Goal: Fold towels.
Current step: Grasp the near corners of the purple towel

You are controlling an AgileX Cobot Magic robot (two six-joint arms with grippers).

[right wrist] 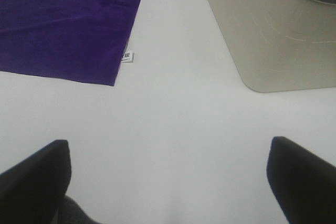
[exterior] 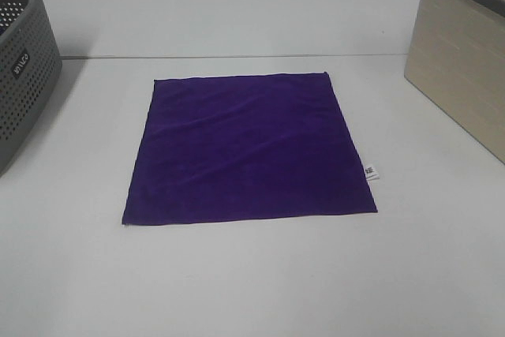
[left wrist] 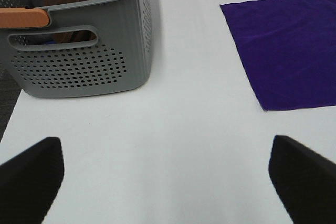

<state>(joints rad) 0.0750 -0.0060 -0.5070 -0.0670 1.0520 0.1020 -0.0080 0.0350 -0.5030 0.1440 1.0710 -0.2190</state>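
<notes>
A deep purple square towel [exterior: 248,147] lies flat and spread out in the middle of the white table, with a small white tag [exterior: 371,172] on its right edge. Part of it shows in the left wrist view [left wrist: 286,45] and in the right wrist view [right wrist: 65,24], where the tag [right wrist: 127,56] is also seen. My left gripper [left wrist: 168,177] is open and empty over bare table, left of the towel. My right gripper [right wrist: 168,182] is open and empty over bare table, right of the towel. Neither gripper shows in the high view.
A grey perforated basket [exterior: 24,69] stands at the table's left edge; in the left wrist view [left wrist: 84,51] it holds brown cloth-like items. A beige bin [exterior: 461,53] stands at the right edge and shows in the right wrist view [right wrist: 273,30].
</notes>
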